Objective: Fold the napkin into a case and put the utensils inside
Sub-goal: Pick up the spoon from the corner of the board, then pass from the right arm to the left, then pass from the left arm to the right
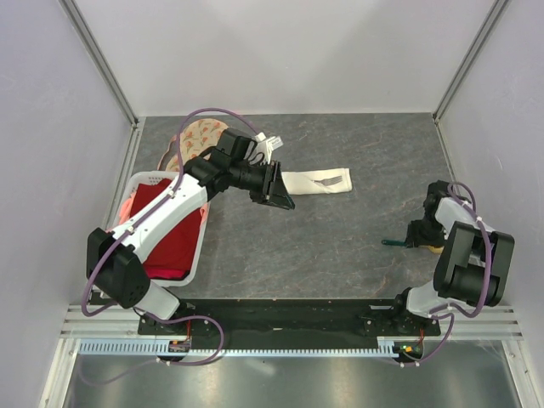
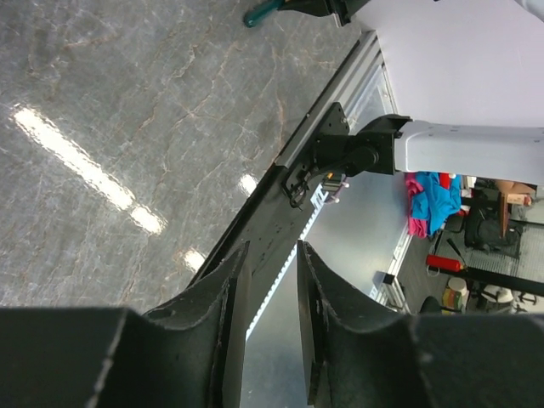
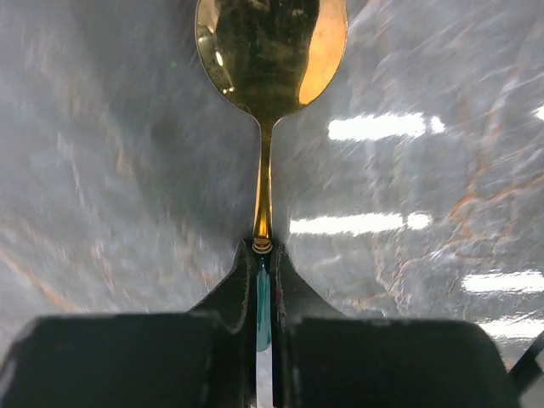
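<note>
The napkin (image 1: 308, 181) lies as a narrow cream case at the table's middle back. A fork (image 1: 331, 180) rests on its right end. My left gripper (image 1: 279, 194) hovers at the case's left end, open with nothing between its fingers (image 2: 229, 289). At the right side my right gripper (image 1: 418, 235) is shut on a spoon. The spoon's teal handle (image 3: 264, 293) is pinched between the jaws and its gold bowl (image 3: 270, 51) points away, just over the table. From above, the handle tip (image 1: 388, 242) pokes out to the left.
A white basket (image 1: 140, 180) with a red cloth (image 1: 166, 225) stands at the left. A peach floral cloth (image 1: 197, 136) lies behind it, and a small white object (image 1: 270, 144) sits near the left wrist. The black base rail (image 1: 280, 314) runs along the near edge.
</note>
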Controlling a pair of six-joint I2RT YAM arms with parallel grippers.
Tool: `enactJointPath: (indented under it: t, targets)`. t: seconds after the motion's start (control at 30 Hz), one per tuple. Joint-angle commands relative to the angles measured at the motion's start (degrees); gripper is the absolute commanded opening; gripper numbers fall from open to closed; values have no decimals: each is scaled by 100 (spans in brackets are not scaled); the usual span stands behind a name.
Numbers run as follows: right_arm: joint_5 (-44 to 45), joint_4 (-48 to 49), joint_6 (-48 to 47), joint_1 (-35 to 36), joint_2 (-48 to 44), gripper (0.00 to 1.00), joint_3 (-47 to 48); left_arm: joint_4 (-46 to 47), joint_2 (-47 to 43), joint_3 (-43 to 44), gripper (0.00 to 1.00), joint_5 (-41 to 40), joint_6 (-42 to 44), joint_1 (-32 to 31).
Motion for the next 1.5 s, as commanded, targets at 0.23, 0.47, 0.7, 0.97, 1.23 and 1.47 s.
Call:
enactJointPath:
  t: [0.23,0.47,0.7,0.97,1.23,1.47]
  targets:
    - [-1134,1570,-2128,2174,-1669,0,-95,104,473,200,44,802,-472,-5]
    - [-2051,2310,-2665,3868,-2067,0,589,375,640,95,51,617,-1043,-181]
    - [-1892,2600,-2078,4732,-2181,0,1065,807,614,-46,61,178,-1791,-366]
    - [-2068,2838,-1514,4952,-2295,0,1030,675,552,-54,66,-385,-1791,-550]
    - [-2428,2515,-2248,4804,-2252,36,1398,535,561,-63,2,-174,-1642,-577]
    - [-2963,887,-5773,3943,-1874,74,2778,288,184,-414,2,615,-1132,-568]
